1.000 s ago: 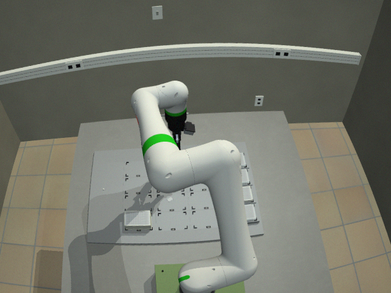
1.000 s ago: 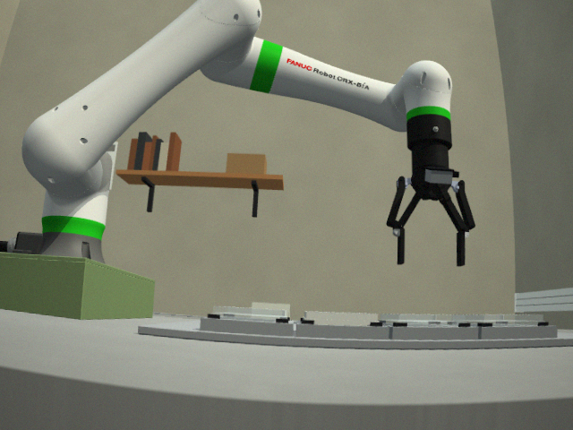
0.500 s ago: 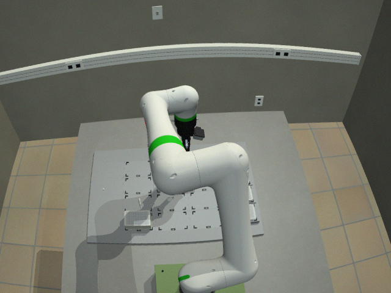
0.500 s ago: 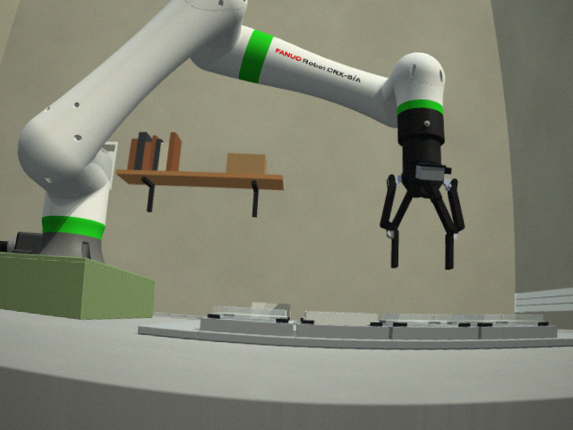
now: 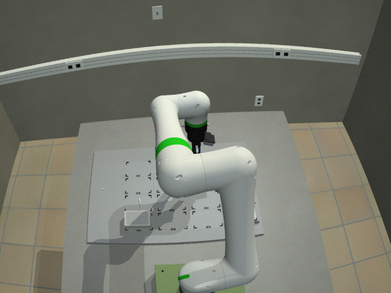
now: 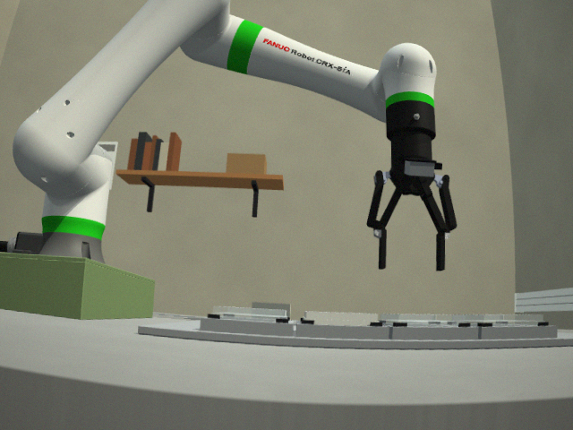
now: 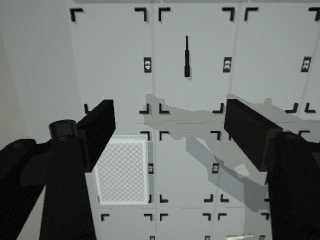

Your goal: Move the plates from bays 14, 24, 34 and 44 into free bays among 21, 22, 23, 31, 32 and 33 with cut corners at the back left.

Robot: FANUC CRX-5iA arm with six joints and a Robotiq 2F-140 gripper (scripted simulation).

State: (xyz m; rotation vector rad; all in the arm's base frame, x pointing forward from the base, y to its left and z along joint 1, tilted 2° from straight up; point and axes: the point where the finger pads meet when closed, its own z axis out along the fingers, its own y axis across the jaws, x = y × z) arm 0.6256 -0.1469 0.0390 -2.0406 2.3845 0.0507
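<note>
Done: no transfer evident, four plates [image 5: 255, 215] [image 6: 339, 317] standing on column 4's raised floors | Left: apparently all four moves | Claw [image 5: 196, 152] [image 6: 411, 269] [image 7: 169, 114]: about two-thirds open, empty.

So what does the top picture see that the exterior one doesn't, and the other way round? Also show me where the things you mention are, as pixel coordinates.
Only top: the tiled floor [image 5: 315, 176] and a light switch [image 5: 157, 12] on the wall.
Only exterior: a wooden shelf [image 6: 199, 178] holding books [image 6: 173, 151] and a brown box [image 6: 246, 163].
Both: the white robot arm [image 5: 236, 214] [image 6: 314, 60], its black gripper [image 5: 196, 152] [image 6: 411, 267] and the green pedestal [image 5: 163, 277] [image 6: 117, 296].
</note>
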